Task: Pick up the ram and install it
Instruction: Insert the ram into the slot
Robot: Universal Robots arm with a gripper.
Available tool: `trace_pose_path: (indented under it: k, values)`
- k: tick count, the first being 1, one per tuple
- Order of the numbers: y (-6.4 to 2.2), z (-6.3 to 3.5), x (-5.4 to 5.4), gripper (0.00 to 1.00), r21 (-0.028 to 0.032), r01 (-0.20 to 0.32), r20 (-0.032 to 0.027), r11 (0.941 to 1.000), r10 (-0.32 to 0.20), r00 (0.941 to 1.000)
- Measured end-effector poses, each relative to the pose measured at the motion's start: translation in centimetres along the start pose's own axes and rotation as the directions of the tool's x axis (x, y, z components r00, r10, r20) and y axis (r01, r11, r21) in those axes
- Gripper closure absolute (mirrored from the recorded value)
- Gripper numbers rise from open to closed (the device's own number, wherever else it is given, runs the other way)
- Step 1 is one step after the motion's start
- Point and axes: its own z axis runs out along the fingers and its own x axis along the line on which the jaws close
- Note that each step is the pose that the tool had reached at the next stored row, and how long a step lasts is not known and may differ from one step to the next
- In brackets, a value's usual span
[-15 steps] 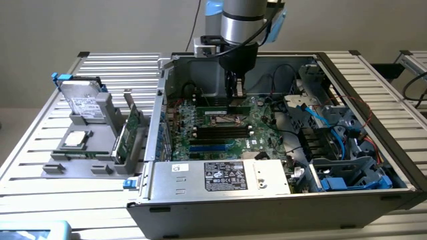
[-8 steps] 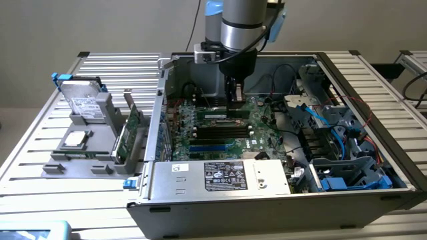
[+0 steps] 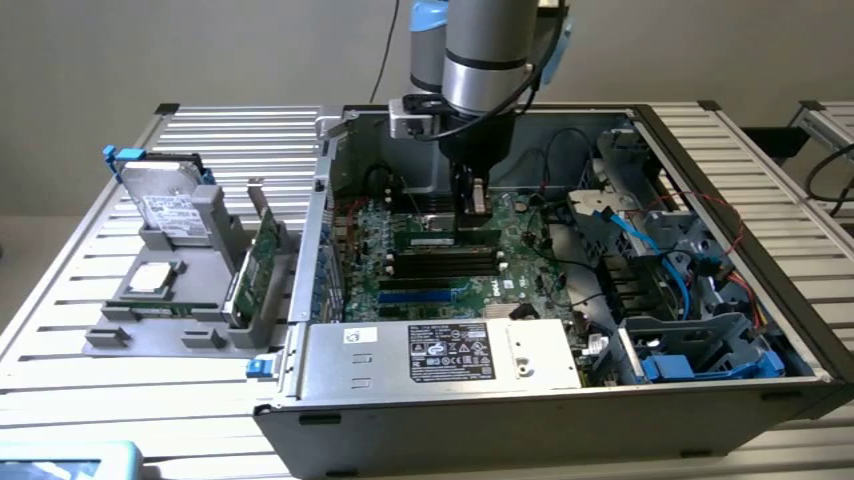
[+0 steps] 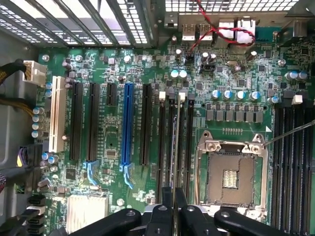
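The open computer case [image 3: 534, 425] walled in the motherboard [image 4: 147, 64]. A labelled power-supply box [image 3: 447, 352] lay along its camera-side edge, a drive cage [image 3: 687, 340] sat to the exterior view's right, and the CPU socket [image 4: 231, 174] was just beside the black memory slots [image 4: 189, 142]. The ram [image 3: 447, 241], a thin green stick with a small white label, stood on edge along those slots. The gripper [image 4: 173, 209] pinched its top edge with narrow jaws, and there was open room straight above.

A plain grey wall [image 3: 200, 50] is seen at twelve o'clock. A slatted metal table [image 3: 94, 290] is spread below it. A second table [image 3: 830, 112] is glimpsed at two o'clock.
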Motion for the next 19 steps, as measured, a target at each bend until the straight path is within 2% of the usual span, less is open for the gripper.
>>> trace_pose_path:
  k: [4, 11, 19]
  values:
    - [-0.01, 0.59, 0.0, 0.87, 0.0001, 0.0, -0.0002, 1.0, 0.0, 1.0]
    - [-0.01, 0.85, 0.4, 0.87, 0.0004, -0.001, -0.0016, 1.0, 0.001, 1.0]
    - [-0.02, 1.5, 0.5, 0.87, 0.0033, -0.002, -0.0034, 1.0, 0.002, 1.0]
